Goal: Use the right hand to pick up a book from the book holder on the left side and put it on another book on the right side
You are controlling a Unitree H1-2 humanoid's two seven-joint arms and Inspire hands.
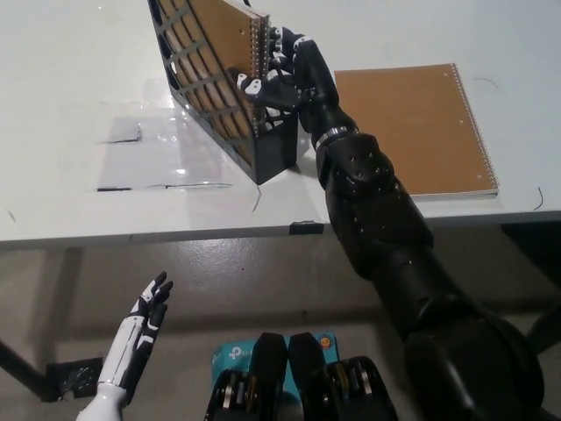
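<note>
White tabletop, smooth and faintly glossy, with a grey floor below its front edge. Right hand, black, is closed on the spiral-bound edge of a brown card-covered book that stands tilted in the black lattice-sided book holder at the table's left-centre; just beside the holder to the right, a second brown spiral-bound book lies flat. Left hand, white, hangs below the table edge at lower left, fingers apart and holding nothing.
</note>
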